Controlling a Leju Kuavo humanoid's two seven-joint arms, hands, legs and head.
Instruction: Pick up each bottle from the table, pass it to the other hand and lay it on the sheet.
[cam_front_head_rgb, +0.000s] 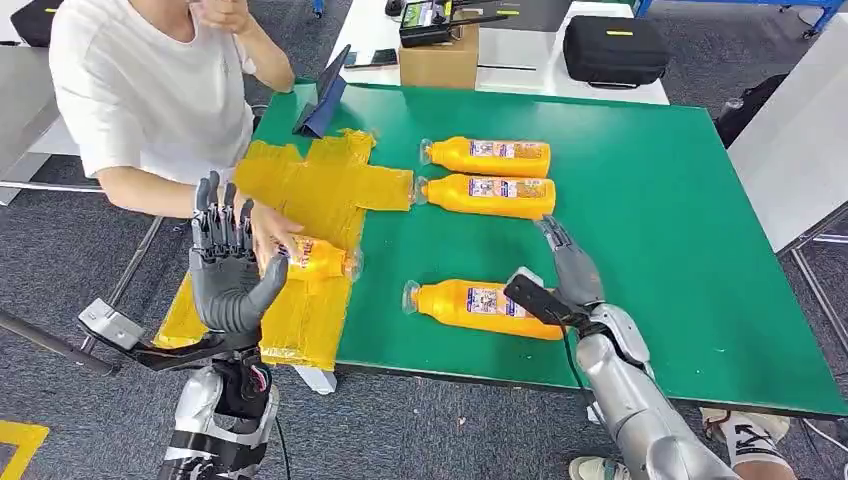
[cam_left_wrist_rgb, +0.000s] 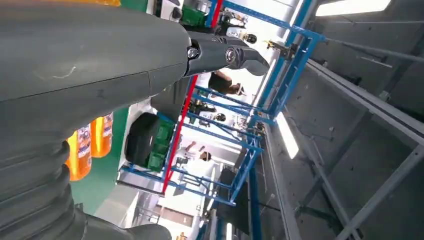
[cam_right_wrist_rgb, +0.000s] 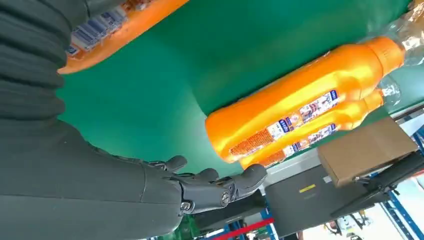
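Left hand up with fingers apart, holding nothing; right hand flat and empty over the counter, near bottle partly hidden

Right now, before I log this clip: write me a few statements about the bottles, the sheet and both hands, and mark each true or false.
1. Three bottles lie on the bare green table. True: the far bottle, the middle bottle and the near bottle.
2. The left hand holds a bottle. False: it is raised and holds nothing.
3. One bottle lies on the yellow sheet. True; a person's hand is at it.
4. The right hand grips the near bottle. False: its fingers are stretched out flat above the table beside that bottle.
5. All bottles stand upright. False: each lies on its side.
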